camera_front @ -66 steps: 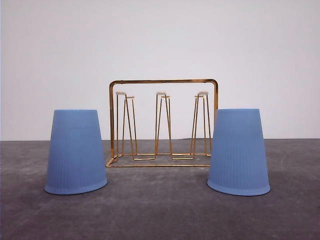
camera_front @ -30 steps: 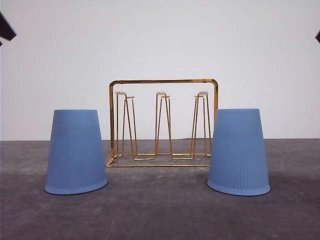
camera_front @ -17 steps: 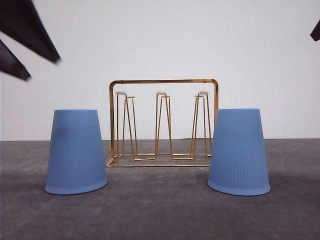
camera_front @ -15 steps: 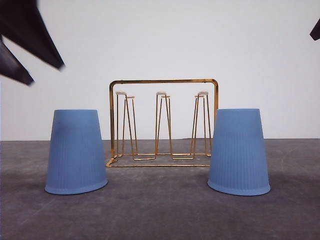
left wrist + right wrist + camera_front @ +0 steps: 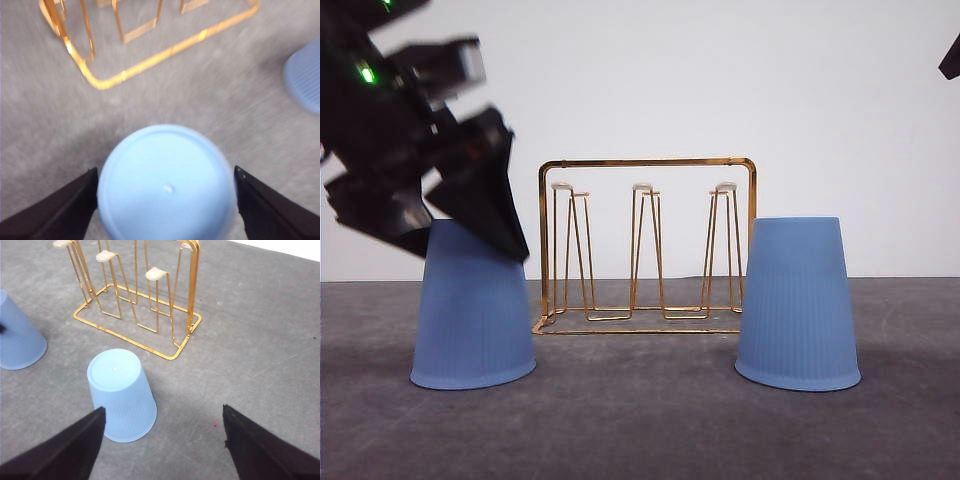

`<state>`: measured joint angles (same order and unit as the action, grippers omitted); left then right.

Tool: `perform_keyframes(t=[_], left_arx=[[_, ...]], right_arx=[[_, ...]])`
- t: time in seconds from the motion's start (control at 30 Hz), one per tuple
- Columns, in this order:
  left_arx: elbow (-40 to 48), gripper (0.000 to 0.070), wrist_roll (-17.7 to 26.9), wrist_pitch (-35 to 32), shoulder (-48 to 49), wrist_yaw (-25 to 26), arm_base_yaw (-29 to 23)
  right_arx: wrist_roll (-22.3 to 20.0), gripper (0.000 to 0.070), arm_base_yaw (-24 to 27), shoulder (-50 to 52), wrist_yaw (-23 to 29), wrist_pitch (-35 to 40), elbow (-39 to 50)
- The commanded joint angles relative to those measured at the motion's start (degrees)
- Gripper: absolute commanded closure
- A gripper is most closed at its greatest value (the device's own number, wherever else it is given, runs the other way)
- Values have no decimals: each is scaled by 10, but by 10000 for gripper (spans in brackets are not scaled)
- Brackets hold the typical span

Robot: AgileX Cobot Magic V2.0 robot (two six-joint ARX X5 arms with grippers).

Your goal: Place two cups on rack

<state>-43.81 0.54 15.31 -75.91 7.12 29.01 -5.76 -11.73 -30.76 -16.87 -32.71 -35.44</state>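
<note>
Your left gripper (image 5: 165, 200) is spread wide around the left cup (image 5: 166, 182); right gripper (image 5: 162, 440) likewise spread; no legible markings.

The front camera looks level across the table at the rack (image 5: 647, 245); both wrist cameras look down on it.

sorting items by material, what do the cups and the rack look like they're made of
The cups: likely plastic, going by the matte light-blue walls with fine moulded vertical ribbing and no shine. The rack: thin metal wire with a glossy gold or copper finish that catches highlights. Its prong tips carry white caps, possibly rubber or plastic.
</note>
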Motion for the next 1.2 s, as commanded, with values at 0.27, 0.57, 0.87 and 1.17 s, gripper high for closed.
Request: perform_keyframes(t=[0.27,0.57,0.87,1.17], left_arx=[[-9,198,-2,-17,-56,2,4],[-22,394,-24,-8,-35,2,4],[-116,394,-29,114,-27,1,4],[-268,392,-41,247,-28,-33,3]], right_arx=[[-3,224,-3,-1,0,5,-5],[-3,224,-3,-1,0,5,-5],[-3,224,-3,-1,0,5,-5],[-2,224,-3,-1,0,5,-5]])
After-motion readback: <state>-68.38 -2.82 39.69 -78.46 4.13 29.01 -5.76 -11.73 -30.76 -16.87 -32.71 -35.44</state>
